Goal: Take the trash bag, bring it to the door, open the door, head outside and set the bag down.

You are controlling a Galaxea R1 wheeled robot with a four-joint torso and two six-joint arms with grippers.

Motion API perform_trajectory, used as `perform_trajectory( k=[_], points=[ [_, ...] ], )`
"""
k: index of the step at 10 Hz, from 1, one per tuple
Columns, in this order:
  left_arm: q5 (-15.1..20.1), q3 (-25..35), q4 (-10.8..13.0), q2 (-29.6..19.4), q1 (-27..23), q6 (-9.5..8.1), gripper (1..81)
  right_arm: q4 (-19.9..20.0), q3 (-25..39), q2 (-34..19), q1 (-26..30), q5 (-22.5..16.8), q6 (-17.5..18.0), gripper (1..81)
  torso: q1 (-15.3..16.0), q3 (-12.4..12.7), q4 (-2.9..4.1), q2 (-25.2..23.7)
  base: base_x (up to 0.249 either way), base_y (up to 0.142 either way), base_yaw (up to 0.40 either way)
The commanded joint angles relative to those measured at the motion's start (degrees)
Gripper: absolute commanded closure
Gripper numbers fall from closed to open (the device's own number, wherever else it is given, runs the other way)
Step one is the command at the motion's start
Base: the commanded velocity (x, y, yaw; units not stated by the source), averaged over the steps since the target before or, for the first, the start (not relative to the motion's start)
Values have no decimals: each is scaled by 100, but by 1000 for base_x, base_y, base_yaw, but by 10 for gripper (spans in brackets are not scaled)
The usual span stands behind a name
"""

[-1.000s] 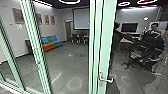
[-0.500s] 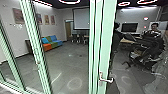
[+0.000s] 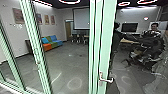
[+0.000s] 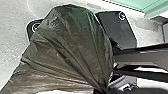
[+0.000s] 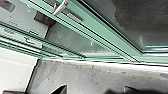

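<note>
Held in the clench of the left gripper (image 4: pixel 101 90), at the gathered neck: a trash bag (image 4: pixel 72 42) of thin, shiny dark-brown plastic, rounded and full of long creases, over rough pale-grey ground (image 4: pixel 13 37). For the right gripper (image 5: pixel 95 89), fingers spread apart. Ahead, pale-green framed glass door (image 3: pixel 107 45) with silver lever handle (image 3: pixel 106 80). Behind the glass, smooth grey floor (image 3: pixel 67 60); at far left, blue, green and orange sofa (image 3: pixel 52 42); at right, a person (image 3: pixel 154 28) near dark equipment (image 3: pixel 150 45).
</note>
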Motion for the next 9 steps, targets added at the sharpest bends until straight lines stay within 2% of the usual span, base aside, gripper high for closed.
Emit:
perform_trajectory(
  k=[1,3,5,8,9],
  points=[
    [318,59,-67,-56,-278,23,811,643,141,-343,1304,-842,52,10,0,0,0,0,0,0,0],
    [318,50,-76,-56,-277,15,811,828,-33,-168,1859,-1263,235,10,0,0,0,0,0,0,0],
    [309,50,-76,-38,-278,15,811,827,-297,130,2290,-1632,561,10,0,-2,0,0,0,0,0],
    [300,50,-76,-38,-286,15,811,828,-544,632,2492,-1686,693,10,0,-2,0,0,0,0,0],
    [300,50,-76,-38,-286,15,811,819,-632,877,2589,-1686,850,10,2,-2,0,0,0,0,0]
  ],
)
